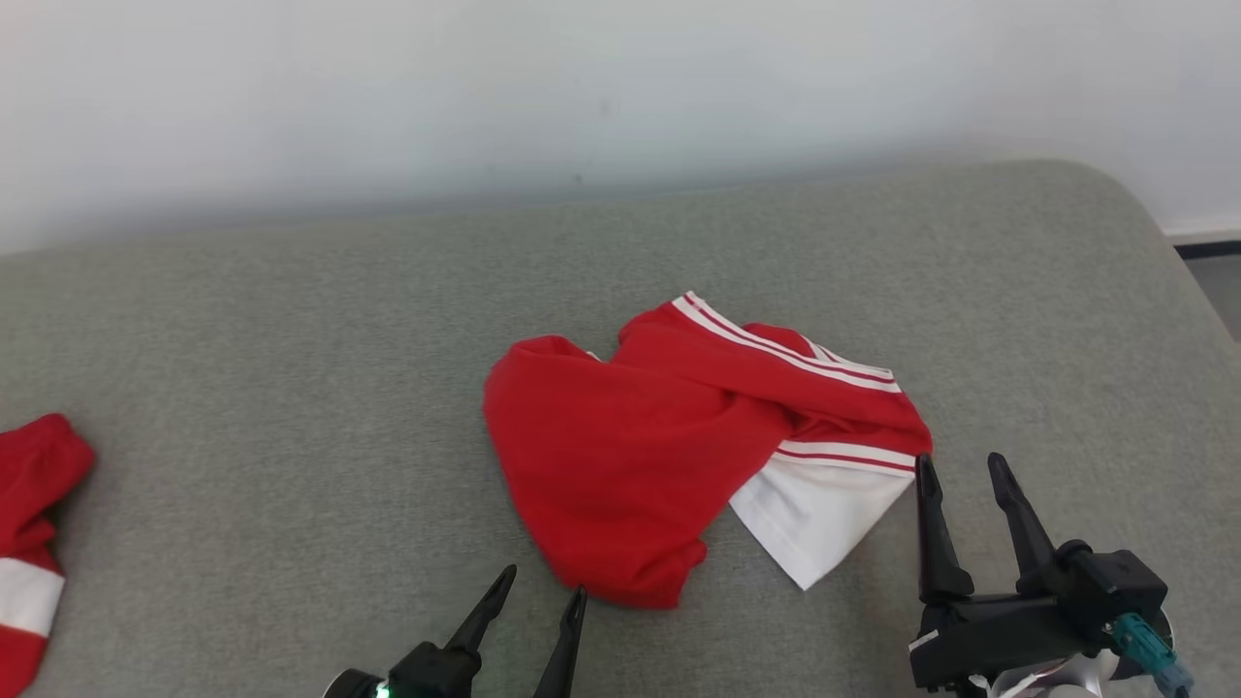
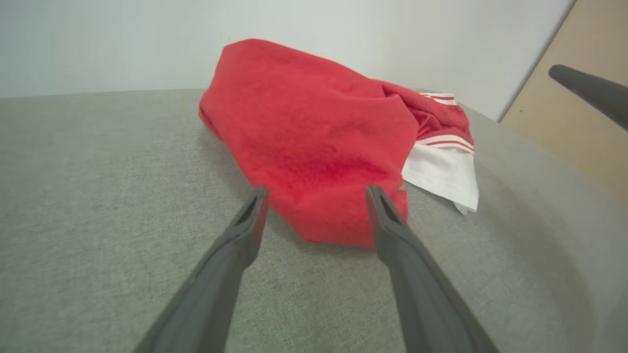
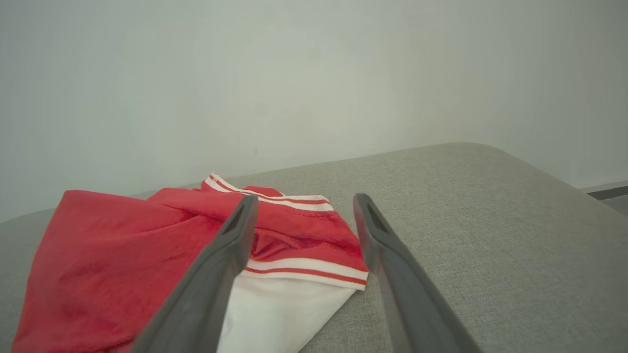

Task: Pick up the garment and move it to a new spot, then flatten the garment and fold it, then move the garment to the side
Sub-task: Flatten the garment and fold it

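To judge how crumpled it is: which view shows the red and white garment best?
The head view: the garment shows almost whole from above, red body and white part together. The left wrist view shows mostly its red bulk; the right wrist view cuts it off at the bottom edge.
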